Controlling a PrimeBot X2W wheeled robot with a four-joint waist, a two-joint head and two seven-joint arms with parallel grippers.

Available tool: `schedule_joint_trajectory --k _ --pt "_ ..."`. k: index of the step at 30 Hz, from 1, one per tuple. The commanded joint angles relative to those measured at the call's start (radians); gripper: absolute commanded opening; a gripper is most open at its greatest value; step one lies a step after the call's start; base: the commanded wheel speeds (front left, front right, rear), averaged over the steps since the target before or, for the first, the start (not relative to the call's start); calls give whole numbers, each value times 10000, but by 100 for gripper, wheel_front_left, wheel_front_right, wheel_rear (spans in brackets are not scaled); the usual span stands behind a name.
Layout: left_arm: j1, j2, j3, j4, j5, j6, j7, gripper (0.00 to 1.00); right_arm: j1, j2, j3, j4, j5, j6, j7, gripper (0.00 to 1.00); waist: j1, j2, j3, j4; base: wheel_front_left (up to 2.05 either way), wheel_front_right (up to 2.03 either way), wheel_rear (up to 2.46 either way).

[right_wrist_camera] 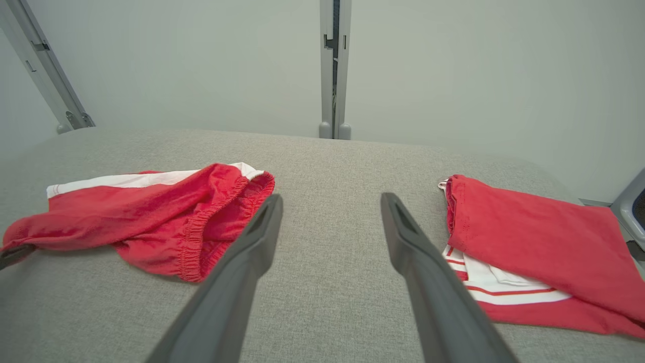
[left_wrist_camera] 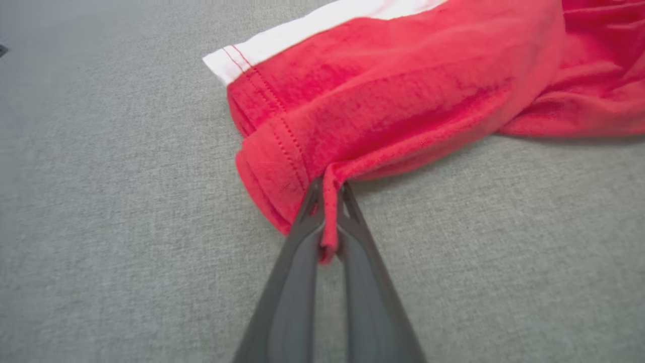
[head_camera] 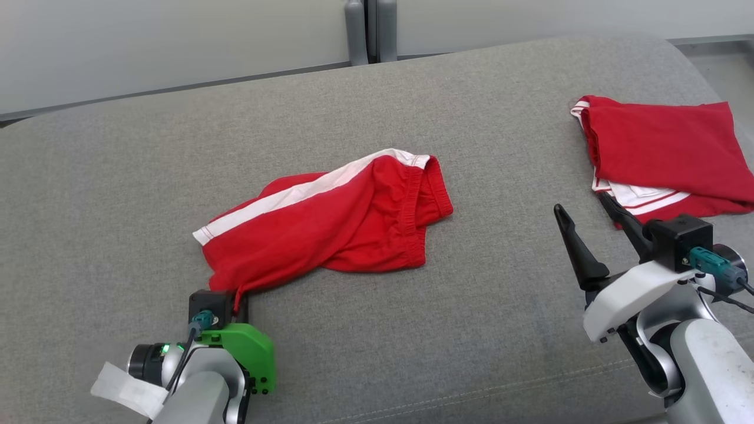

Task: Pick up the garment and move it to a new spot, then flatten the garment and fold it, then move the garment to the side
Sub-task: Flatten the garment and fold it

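Dark fingers of the left gripper sit low in the middle of the left wrist view, squeezed tight on a thin bit of hem from the red shorts. The shorts lie crumpled in the middle of the head view on the grey cushion, with a white stripe along their upper edge. They look soft, light and floppy, so if pulled by 1 corner they will likely sag and bunch up. A second hold on the stretchy waistband should help spread them flat. The right gripper, at the lower right, is spread wide and holds nothing. Just past it lies a folded red cloth, cut off by the right edge. 1 leg of the shorts may be tucked under, but I cannot tell.
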Motion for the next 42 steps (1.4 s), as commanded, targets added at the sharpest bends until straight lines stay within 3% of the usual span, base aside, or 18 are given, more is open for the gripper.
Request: schedule_joint_trajectory --k 1,2,3,11,18,28,35,42 --pt "128 69 96 -37 46 30 -31 25 79 -2 14 35 7 -12 -58 100 0 0 -78 73 0 0 0" --pt "204 76 144 -38 33 -5 -32 73 89 6 31 50 13 -12 -56 100 0 0 -103 90 0 0 0" --pt "256 67 188 -38 30 -44 -32 100 100 4 49 67 22 -12 -51 100 0 0 -131 105 0 0 0" --pt "793 -85 425 -260 -59 -434 -34 100 228 -92 60 137 88 -12 -7 100 0 0 -392 169 0 0 0" --pt "1460 49 710 -1454 183 -440 -33 100 376 -95 -103 73 31 -10 -45 100 0 0 -574 228 0 0 0" --pt "3018 485 1772 -4831 397 256 -23 100 805 190 -582 -93 -293 -12 -318 100 0 0 -1006 488 0 0 0" --pt "3942 698 2204 -6930 309 862 52 100 1197 793 -1017 -348 -773 -12 -574 100 0 0 -1324 661 0 0 0" --pt "4837 1325 2472 -8349 217 1377 739 100 1619 1609 -1461 -587 -1299 -9 -613 100 0 0 -1585 704 0 0 0"
